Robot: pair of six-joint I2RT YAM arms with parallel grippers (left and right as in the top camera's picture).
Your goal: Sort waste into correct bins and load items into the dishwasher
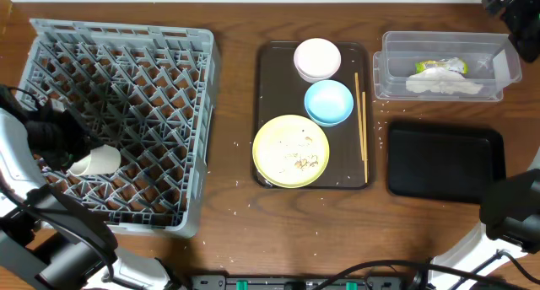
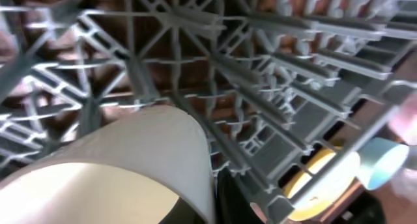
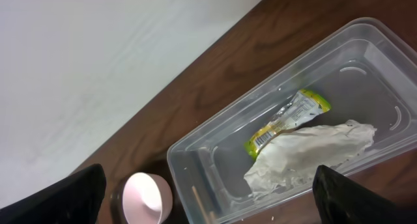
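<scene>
The right claw (image 3: 208,175) stands wide open, its dark fingers (image 3: 62,198) at the lower corners; beyond them a clear plastic tub (image 3: 345,81) sits on the brown tabletop (image 3: 221,81); inside, a yellow-green snack wrapper (image 3: 287,120) touches a crumpled white napkin (image 3: 306,152); a pale pink bowl (image 3: 147,196) sits just beside the tub's corner.

Matt grey moulded plastic forms the lattice dish rack (image 1: 126,62), on a desk (image 1: 236,20) of dark wood-grain finish. The small white cup (image 1: 94,161) looks smooth. The serving tray (image 1: 274,79) is dark brown with a dull sheen; the pink bowl (image 1: 317,58), blue bowl (image 1: 328,102) and yellow plate (image 1: 291,151) are smooth-surfaced, the chopsticks (image 1: 363,121) bare pale wood. The clear plastic tub (image 1: 388,58) holds a shiny crinkled snack wrapper (image 1: 440,67) and a crumpled paper napkin (image 1: 443,86). The black tray (image 1: 445,162) is glossy.
</scene>
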